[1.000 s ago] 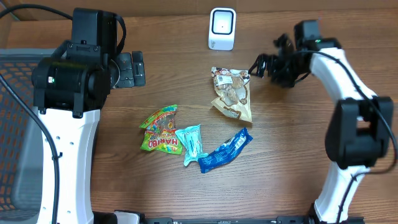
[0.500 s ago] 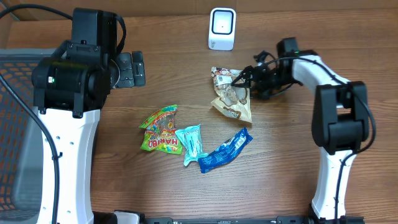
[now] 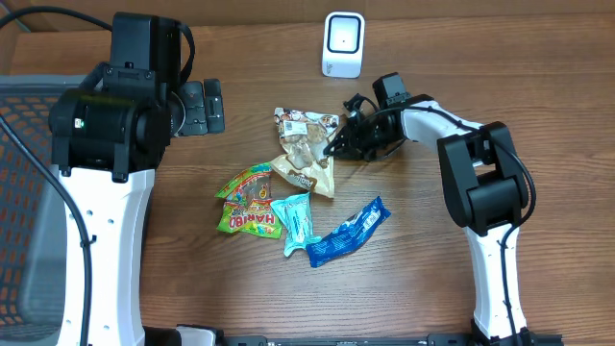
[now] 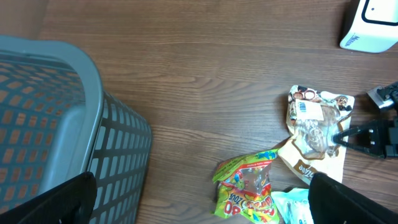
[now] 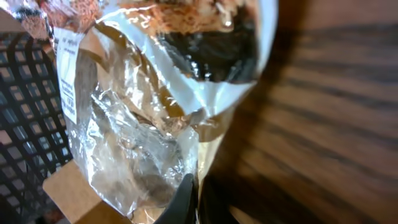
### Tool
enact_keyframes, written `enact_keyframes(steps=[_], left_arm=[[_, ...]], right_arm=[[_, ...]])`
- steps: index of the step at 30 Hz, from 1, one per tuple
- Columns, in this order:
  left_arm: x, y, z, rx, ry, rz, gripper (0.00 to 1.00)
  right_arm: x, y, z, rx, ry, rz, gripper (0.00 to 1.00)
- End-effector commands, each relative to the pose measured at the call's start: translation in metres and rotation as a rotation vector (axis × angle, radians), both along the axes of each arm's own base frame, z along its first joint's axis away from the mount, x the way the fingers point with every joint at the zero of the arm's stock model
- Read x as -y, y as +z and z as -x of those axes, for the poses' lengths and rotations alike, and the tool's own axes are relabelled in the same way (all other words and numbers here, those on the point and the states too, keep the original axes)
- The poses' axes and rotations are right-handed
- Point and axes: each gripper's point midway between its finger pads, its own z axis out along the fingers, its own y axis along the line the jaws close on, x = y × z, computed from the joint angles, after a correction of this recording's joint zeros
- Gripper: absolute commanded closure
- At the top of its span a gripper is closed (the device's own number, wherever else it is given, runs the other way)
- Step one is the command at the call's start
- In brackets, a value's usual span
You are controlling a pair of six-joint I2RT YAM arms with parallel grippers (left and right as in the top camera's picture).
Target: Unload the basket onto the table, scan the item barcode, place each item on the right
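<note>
The right arm reaches low from the right edge toward the surface's middle, its right tool (image 3: 336, 146) closed, pinching the right edge of the clear snack bag (image 3: 304, 154) near the scanner (image 3: 343, 44) at the far edge. The left arm stands folded at far left, its left tool (image 3: 204, 106) wide open, holding nothing, beside a grey basket (image 4: 93, 81) at the left edge.

even light, blurred right wrist view, glare on bag (image 5: 127, 146)

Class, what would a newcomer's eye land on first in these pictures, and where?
The right gripper, shut on the edge of a clear snack bag mid-table, stands out most. A bright green Haribo bag lies beside it, and a white scanner stands at the far edge.
</note>
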Motion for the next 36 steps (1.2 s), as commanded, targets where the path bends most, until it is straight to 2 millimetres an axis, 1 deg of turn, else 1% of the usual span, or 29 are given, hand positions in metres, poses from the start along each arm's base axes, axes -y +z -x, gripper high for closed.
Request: enact_keyframes(steps=[1, 4, 7, 9, 12, 18, 20, 22, 25, 27, 31, 34, 36], left_arm=[[-0.003, 0.005, -0.002, 0.012, -0.006, -0.022, 0.0], [-0.003, 0.005, -0.002, 0.012, -0.006, -0.022, 0.0], [-0.003, 0.005, -0.002, 0.012, -0.006, -0.022, 0.0], [-0.003, 0.005, -0.002, 0.012, -0.006, -0.022, 0.0], [-0.003, 0.005, -0.002, 0.012, -0.006, -0.022, 0.0], [-0.003, 0.005, -0.002, 0.012, -0.006, -0.022, 0.0], [-0.003, 0.005, -0.002, 0.012, -0.006, -0.022, 0.0], [-0.003, 0.005, -0.002, 0.012, -0.006, -0.022, 0.0], [-0.003, 0.005, -0.002, 0.012, -0.006, -0.022, 0.0], [-0.003, 0.005, -0.002, 0.012, -0.006, -0.022, 0.0], [-0.003, 0.005, -0.002, 0.012, -0.006, -0.022, 0.0], [-0.003, 0.005, -0.002, 0.012, -0.006, -0.022, 0.01], [-0.003, 0.005, -0.002, 0.012, -0.006, -0.022, 0.0]], right_arm=[[0.013, -0.004, -0.007, -0.051, -0.056, 0.004, 0.96], [0.017, 0.01, -0.011, -0.03, -0.073, 0.018, 0.96], [0.029, 0.025, -0.02, 0.039, -0.114, 0.137, 0.96], [0.04, 0.043, -0.025, 0.11, -0.141, 0.236, 0.96], [0.056, 0.076, -0.027, 0.229, -0.172, 0.373, 0.96], [0.107, 0.141, -0.019, 0.454, -0.296, 0.782, 0.96], [0.122, 0.158, -0.013, 0.524, -0.327, 0.924, 0.96], [0.133, 0.169, -0.005, 0.587, -0.337, 1.073, 0.96], [0.135, 0.172, 0.007, 0.658, -0.27, 1.244, 0.96], [0.127, 0.167, 0.015, 0.688, -0.194, 1.315, 0.96], [0.101, 0.144, 0.022, 0.709, -0.074, 1.331, 0.96], [0.076, 0.117, 0.028, 0.703, 0.002, 1.312, 0.96], [0.058, 0.104, 0.033, 0.701, 0.039, 1.278, 0.96]])
